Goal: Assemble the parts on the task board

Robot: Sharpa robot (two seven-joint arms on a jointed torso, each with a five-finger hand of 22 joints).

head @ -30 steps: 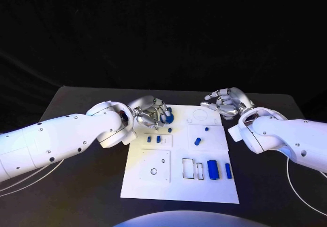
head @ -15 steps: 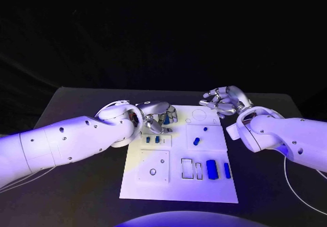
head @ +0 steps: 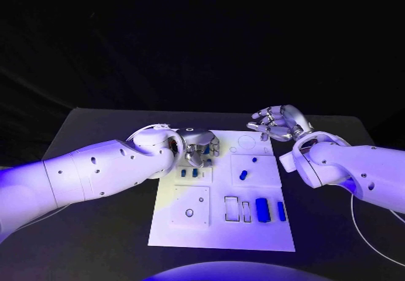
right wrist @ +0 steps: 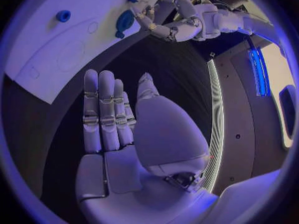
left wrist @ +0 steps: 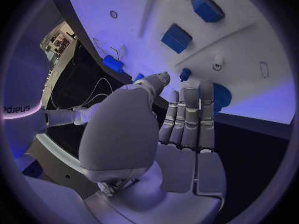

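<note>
**Left hand low over the far edge of the board, right hand open beside it**

The left hand (head: 196, 146) hangs over the far left part of the task board (head: 223, 231), which lies in the middle of the table (head: 101, 234). Its fingers (left wrist: 190, 109) lie straight and pressed together, tips close to a round blue part (left wrist: 219, 95) at the board's far edge; whether they touch it, I cannot tell. Just nearer stand two small blue parts (head: 189, 172). A blue piece (head: 243, 174) lies in the middle right square, and two longer blue parts (head: 270, 209) rest near the right edge. The right hand (head: 277, 124) hovers by the board's far right corner, fingers (right wrist: 102, 109) loosely apart, holding nothing.
</note>
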